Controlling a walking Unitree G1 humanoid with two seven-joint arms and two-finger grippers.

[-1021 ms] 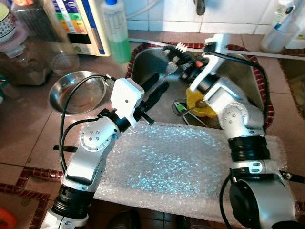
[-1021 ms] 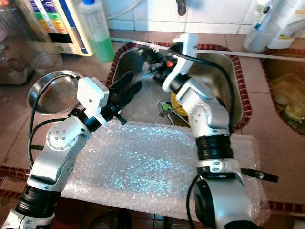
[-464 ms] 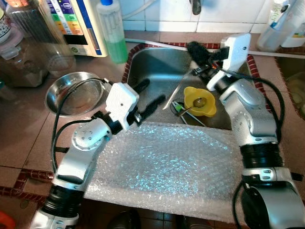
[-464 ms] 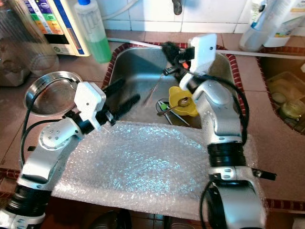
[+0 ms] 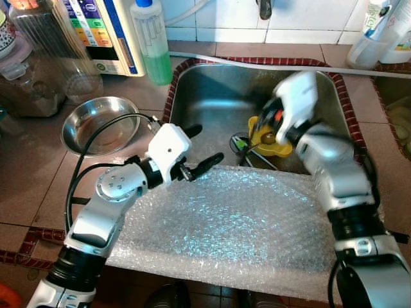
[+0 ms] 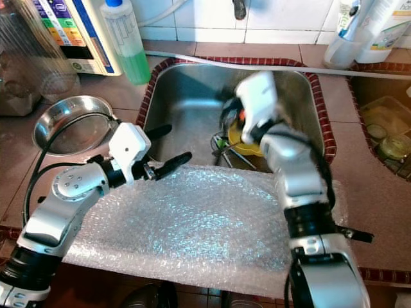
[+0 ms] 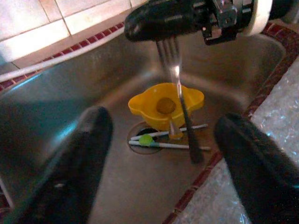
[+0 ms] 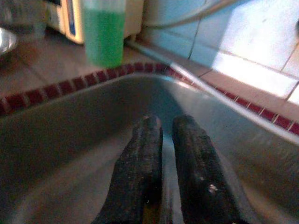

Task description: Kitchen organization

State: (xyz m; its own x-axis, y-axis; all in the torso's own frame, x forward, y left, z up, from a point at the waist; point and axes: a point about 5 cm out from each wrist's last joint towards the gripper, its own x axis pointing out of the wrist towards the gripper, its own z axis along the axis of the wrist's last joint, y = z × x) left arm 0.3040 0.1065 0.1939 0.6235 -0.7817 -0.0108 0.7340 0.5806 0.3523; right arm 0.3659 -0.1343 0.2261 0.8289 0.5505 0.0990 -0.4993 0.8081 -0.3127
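- Right gripper point(image 7: 187, 21) hangs over the steel sink point(image 5: 212, 96), its two black fingers point(image 8: 140, 172) pinched narrow on the tine end of a fork point(image 7: 180, 93) that hangs tines-up above the basin.
- Left gripper point(image 5: 199, 151) sits at the sink's near-left edge, just past the far edge of the bubble wrap sheet point(image 5: 237, 231), fingers spread wide and holding nothing.
- On the sink floor lies a yellow funnel point(image 7: 166, 105), resting beside the drain with two thin white sticks point(image 7: 163, 140) across it.
- Left of the sink, a steel bowl point(image 5: 99, 125) stands on the counter.
- Farther back stands a bottle of green liquid point(image 5: 153, 42).
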